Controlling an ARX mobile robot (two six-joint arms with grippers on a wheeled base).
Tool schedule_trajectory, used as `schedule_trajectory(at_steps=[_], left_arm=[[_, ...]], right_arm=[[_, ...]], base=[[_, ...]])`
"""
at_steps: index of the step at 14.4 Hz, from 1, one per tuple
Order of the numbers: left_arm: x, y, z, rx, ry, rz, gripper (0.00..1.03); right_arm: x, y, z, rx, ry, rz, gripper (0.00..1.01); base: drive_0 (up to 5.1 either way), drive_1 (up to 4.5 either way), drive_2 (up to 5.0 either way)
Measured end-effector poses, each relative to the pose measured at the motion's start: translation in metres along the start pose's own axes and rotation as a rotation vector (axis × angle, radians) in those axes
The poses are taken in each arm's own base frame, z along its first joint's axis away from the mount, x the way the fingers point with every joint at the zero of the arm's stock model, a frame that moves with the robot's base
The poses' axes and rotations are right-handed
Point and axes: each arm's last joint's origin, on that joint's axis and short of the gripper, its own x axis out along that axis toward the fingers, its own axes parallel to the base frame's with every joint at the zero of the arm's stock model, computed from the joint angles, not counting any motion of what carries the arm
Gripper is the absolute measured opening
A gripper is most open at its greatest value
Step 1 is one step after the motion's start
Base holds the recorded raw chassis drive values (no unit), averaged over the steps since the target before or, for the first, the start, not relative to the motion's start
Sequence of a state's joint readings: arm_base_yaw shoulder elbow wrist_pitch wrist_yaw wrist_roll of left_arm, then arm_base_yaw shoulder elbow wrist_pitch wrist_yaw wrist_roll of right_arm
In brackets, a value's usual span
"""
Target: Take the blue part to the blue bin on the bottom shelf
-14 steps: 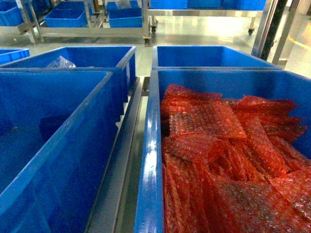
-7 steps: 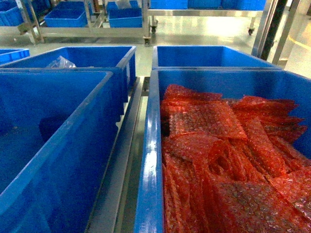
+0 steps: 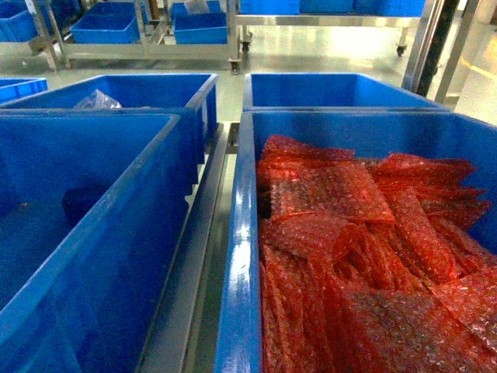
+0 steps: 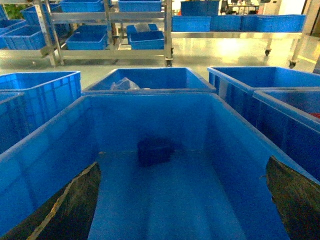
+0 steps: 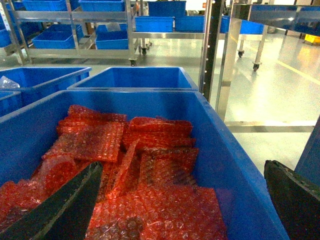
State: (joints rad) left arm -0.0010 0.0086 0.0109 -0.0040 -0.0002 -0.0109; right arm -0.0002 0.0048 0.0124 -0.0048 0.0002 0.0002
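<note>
The blue part (image 4: pixel 155 150) is a dark blue block lying on the floor of the big blue tub (image 4: pixel 45 150), near its far wall. In the head view the blue part (image 3: pixel 84 205) shows as a dark patch inside the left tub. My left gripper (image 4: pixel 182 165) hangs open over this tub, short of the part, with nothing between its fingers (image 4: pixel 75 205). My right gripper (image 5: pixel 182 167) is open above the right tub (image 5: pixel 235 165). Far back, a steel rack's bottom shelf (image 4: pixel 115 54) carries small blue bins (image 4: pixel 147 39). Neither gripper shows in the head view.
The right tub (image 3: pixel 241 233) is full of red bubble-wrap bags (image 3: pixel 349 233). Two more big blue tubs (image 3: pixel 186 97) stand behind; the left one holds a clear plastic bag (image 3: pixel 95 99). A steel rail (image 3: pixel 198 241) runs between the front tubs. Steel uprights (image 5: pixel 216 50) rise at the right.
</note>
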Motion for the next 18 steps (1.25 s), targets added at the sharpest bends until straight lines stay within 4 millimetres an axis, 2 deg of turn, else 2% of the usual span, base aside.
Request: schedule_trajectory(at_steps=[18], left_arm=[[0.0, 0.0, 0.0, 0.0, 0.0, 0.0, 0.98]], right_arm=[[0.0, 0.0, 0.0, 0.0, 0.0, 0.0, 0.98]], base=[[0.0, 0.0, 0.0]])
